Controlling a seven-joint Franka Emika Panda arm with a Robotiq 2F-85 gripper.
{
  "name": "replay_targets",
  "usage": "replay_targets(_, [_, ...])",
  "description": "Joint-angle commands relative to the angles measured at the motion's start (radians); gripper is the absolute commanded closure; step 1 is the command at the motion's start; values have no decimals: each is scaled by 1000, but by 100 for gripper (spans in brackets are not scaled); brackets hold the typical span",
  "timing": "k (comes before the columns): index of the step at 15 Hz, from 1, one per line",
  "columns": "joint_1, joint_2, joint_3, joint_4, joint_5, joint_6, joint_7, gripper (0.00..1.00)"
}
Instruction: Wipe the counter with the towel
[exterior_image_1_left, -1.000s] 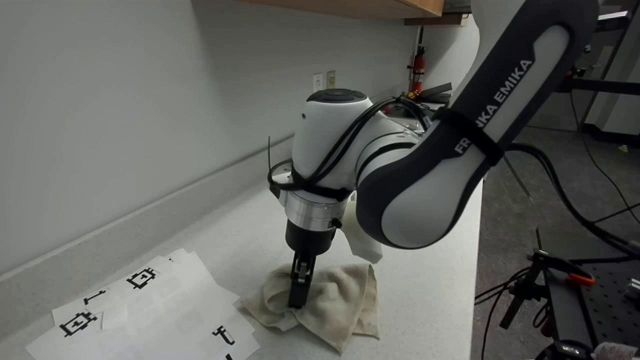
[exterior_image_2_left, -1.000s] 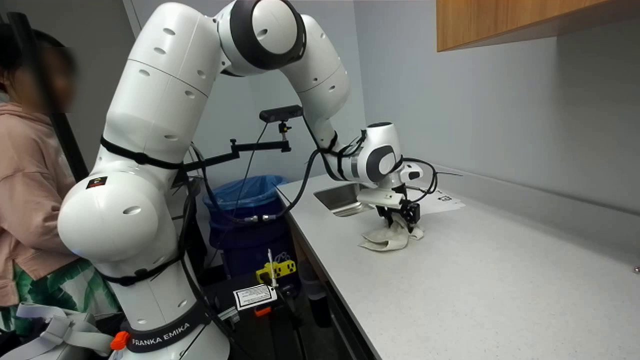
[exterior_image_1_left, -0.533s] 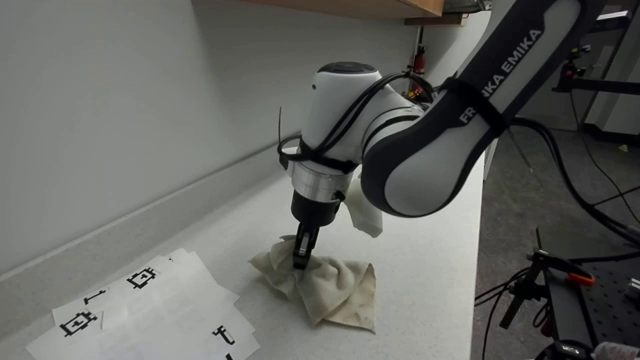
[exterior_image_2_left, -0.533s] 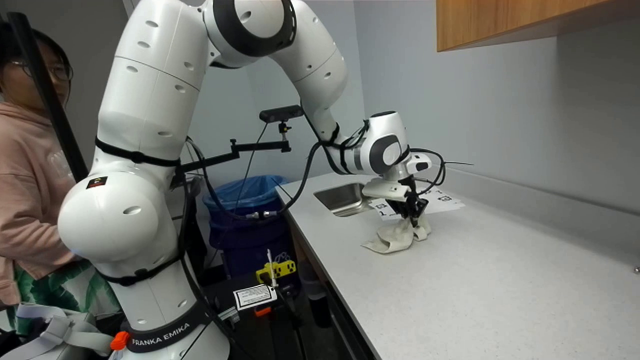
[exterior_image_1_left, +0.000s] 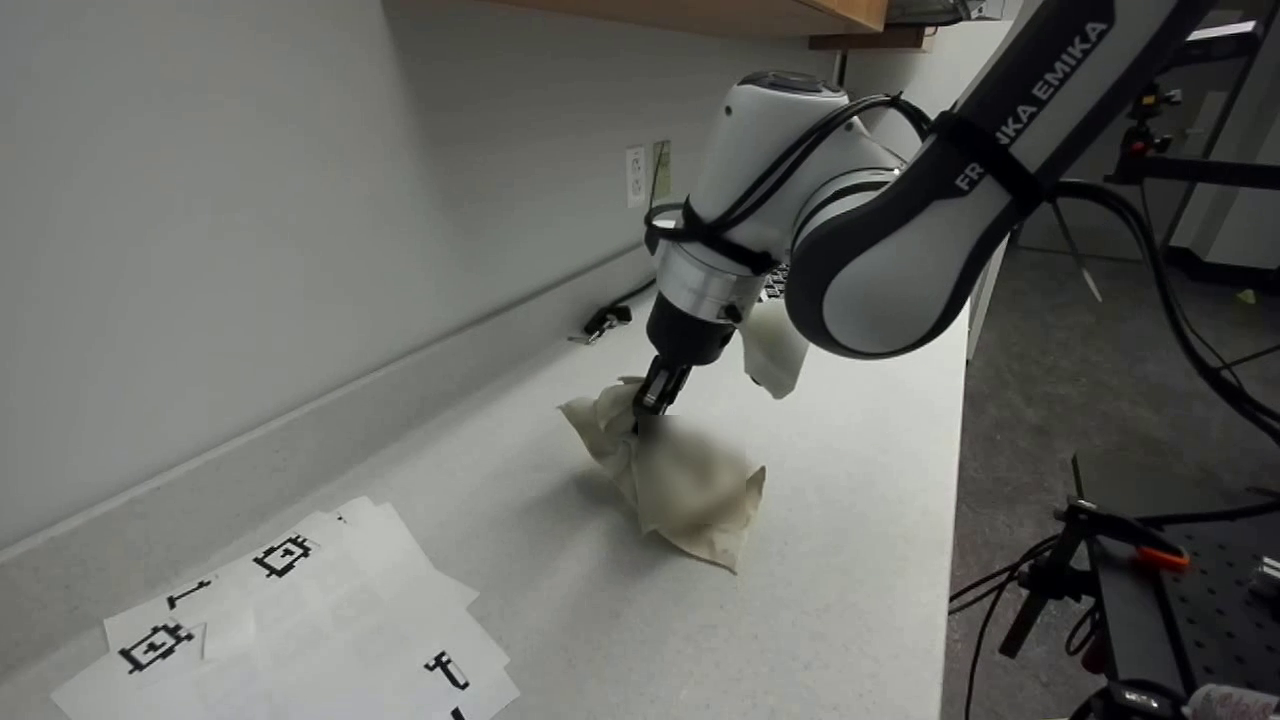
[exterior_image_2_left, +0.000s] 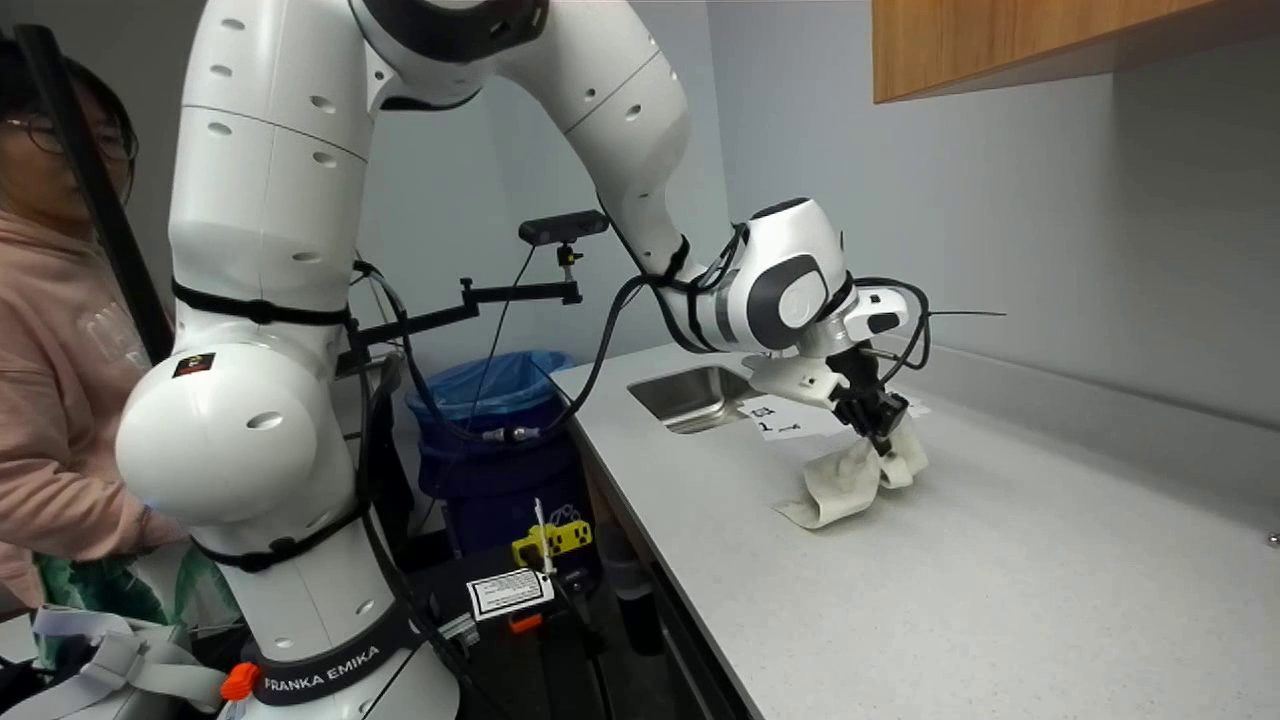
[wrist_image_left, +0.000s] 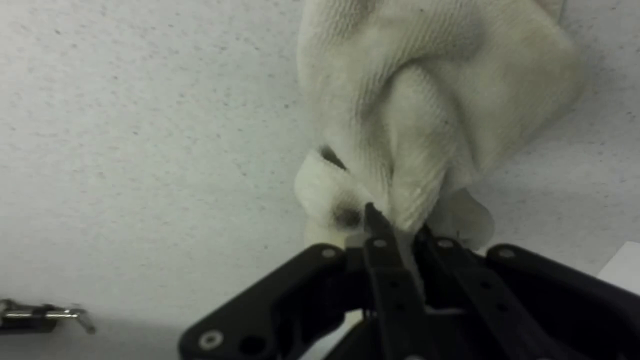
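A beige towel (exterior_image_1_left: 690, 490) hangs bunched from my gripper (exterior_image_1_left: 645, 415), which is tilted. In the wrist view the gripper (wrist_image_left: 397, 220) is shut on a fold of the towel (wrist_image_left: 425, 115), cloth pinched between the two dark fingers. Loose cloth spreads out from the pinch in both exterior views, a flap of the towel (exterior_image_2_left: 845, 485) drooping toward the white speckled counter (exterior_image_2_left: 1000, 600). A shadow lies beneath it; its lowest corner touches the counter.
Paper sheets (exterior_image_1_left: 330, 610) with black markers lie on the counter near the wall. A sink (exterior_image_2_left: 690, 400) is let into the counter. A small dark metal fitting (exterior_image_1_left: 608, 320) sits by the backsplash. A wooden cabinet (exterior_image_2_left: 1050, 45) hangs above. Someone (exterior_image_2_left: 60, 400) stands behind the arm.
The fingers have come together on the towel. The arm has risen and moved along the counter away from the paper sheets, tilting and carrying the towel with it.
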Motion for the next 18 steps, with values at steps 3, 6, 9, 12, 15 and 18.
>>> replay_targets(3, [60, -56, -153, -108, -24, 129, 109, 97])
replay_targets(6, [37, -67, -170, -154, 15, 187, 123, 97])
replay_targets(9, [-105, -118, 10, -211, 180, 169, 58, 97])
replay_targets(12, [-202, -138, 144, -229, 299, 153, 46, 97])
replay_targets(15, [-315, -150, 277, -227, 352, 104, 50, 97])
replay_targets(18, [-425, -132, 402, -196, 414, 66, 13, 97])
